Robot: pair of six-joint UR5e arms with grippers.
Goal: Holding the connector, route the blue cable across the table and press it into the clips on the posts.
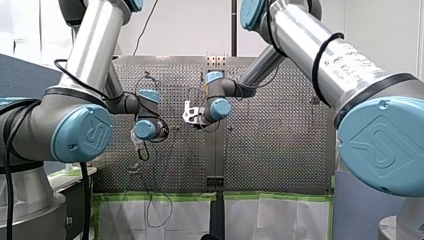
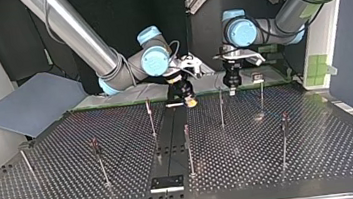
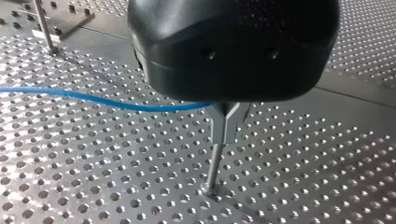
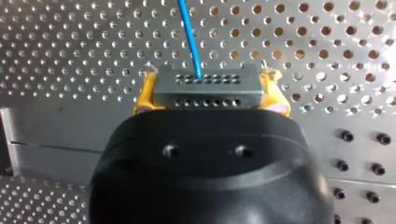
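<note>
My right pincer pinches the grey connector, blue cable leaving it. Whether my left pincer is spread, I cannot tell.

Embossed UR emblem on my left arm's blue joint cap and on my right arm's blue joint cap. Dark print on the silver tube above the latter cap: unreadable
</note>
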